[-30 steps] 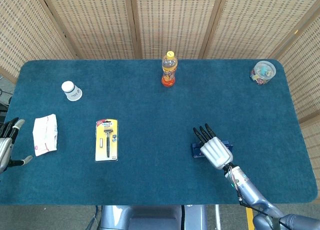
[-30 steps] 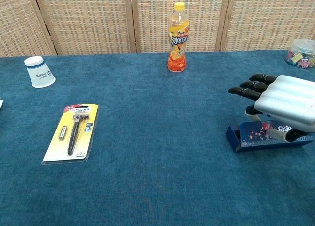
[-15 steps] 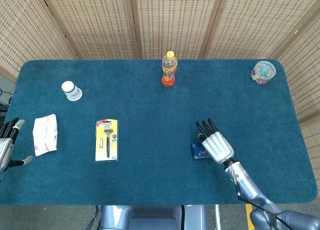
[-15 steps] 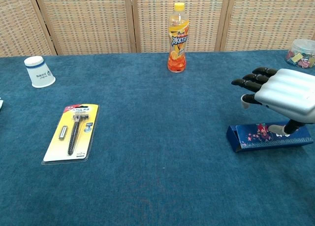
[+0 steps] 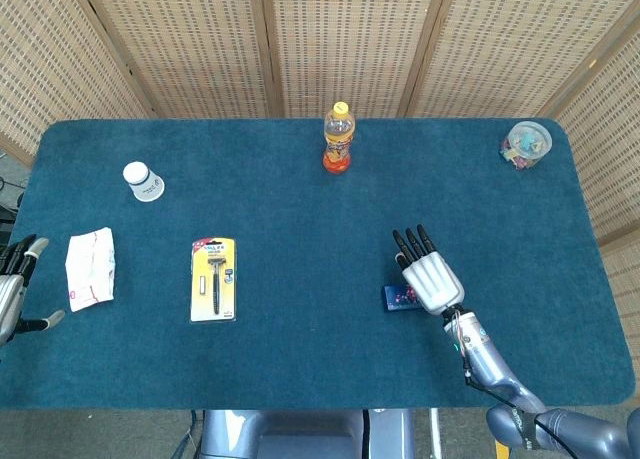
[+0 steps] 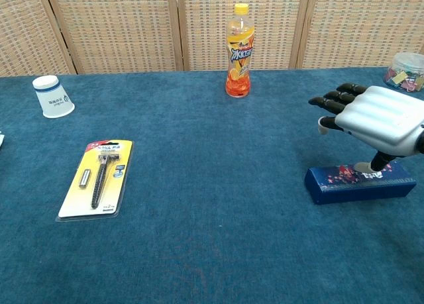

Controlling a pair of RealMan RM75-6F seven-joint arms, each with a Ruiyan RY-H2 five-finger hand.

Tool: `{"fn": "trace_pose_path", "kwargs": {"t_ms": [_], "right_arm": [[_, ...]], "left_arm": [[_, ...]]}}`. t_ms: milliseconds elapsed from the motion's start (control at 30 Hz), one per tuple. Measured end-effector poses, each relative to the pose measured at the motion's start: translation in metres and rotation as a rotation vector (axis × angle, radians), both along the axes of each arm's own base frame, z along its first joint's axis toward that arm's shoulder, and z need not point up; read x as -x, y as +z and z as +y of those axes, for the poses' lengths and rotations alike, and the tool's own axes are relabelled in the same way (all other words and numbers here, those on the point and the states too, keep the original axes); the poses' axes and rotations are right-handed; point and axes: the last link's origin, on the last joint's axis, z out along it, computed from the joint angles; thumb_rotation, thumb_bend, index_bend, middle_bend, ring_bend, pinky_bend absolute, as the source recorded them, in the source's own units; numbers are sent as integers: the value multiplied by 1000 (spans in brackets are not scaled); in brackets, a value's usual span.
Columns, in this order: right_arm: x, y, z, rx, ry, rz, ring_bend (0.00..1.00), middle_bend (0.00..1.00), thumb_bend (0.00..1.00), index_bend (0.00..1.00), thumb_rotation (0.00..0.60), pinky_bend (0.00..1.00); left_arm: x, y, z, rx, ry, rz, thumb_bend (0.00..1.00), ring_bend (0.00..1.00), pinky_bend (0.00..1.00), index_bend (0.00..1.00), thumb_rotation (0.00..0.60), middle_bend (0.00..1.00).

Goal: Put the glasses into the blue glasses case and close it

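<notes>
The blue glasses case (image 6: 358, 183) with a floral print lies shut and flat on the table's right side; the head view shows only its left end (image 5: 400, 298) past my hand. No glasses are visible. My right hand (image 6: 374, 118) hovers over the case with its fingers stretched forward and apart, and its thumb tip points down to the lid. From above, the same right hand (image 5: 428, 274) covers most of the case. My left hand (image 5: 12, 284) stays at the far left table edge, fingers apart and holding nothing.
An orange drink bottle (image 6: 239, 52) stands at the back centre. A paper cup (image 6: 53, 97) sits at the back left, a razor pack (image 6: 98, 178) left of centre, and a white packet (image 5: 90, 267) near my left hand. A candy jar (image 5: 526, 142) is in the far right corner.
The case lid has come down from partly open to shut. My right hand has moved forward a little. The left hand has not moved.
</notes>
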Motion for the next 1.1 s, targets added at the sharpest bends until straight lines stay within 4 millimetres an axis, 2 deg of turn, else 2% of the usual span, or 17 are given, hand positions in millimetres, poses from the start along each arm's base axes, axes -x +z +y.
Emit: {"fn": "trace_pose_path", "kwargs": {"t_ms": [133,167,267,500,600,733,800,900,967,1100], "right_arm": [[-7,11,0,-4,-11,-70,0,0,240,130,600,45],[-8,14,0,-8,-15,-84,0,0,191,77,600,45],[-10,24,0,-46,-45,-127,0,0,19,1,600,27],[-3,40,-1,-277,-174,-129,0,0,0,0,600,0],[3,37,-1,-357,-225,-115,0,0,0,0,600,0],[11,29,-7,-364,-243,-84,0,8,0,0,600,0],[12,24,-9,-357,-238,-80,0,51,0,28,600,0],[12,18,-13,-334,-225,-84,3,203,0,184,600,9],[13,15,-15,-321,-217,-89,44,325,0,307,600,26],[15,10,-16,-314,-209,-108,149,485,15,466,600,59]], "left_arm": [[0,0,0,0,-1,1,0,0,0,0,600,0],[0,0,0,0,0,1,0,0,0,0,600,0],[0,0,0,2,-1,3,0,0,0,0,600,0],[-1,-2,-1,8,-4,8,0,0,0,0,600,0],[-1,-2,0,7,-1,9,0,0,0,0,600,0],[-1,-3,1,9,1,8,0,0,0,0,600,0],[-1,-2,1,8,2,7,0,0,0,0,600,0],[0,-2,1,8,4,6,0,0,0,0,600,0],[0,-2,1,8,4,5,0,0,0,0,600,0],[0,-2,2,8,4,5,0,0,0,0,600,0]]}}
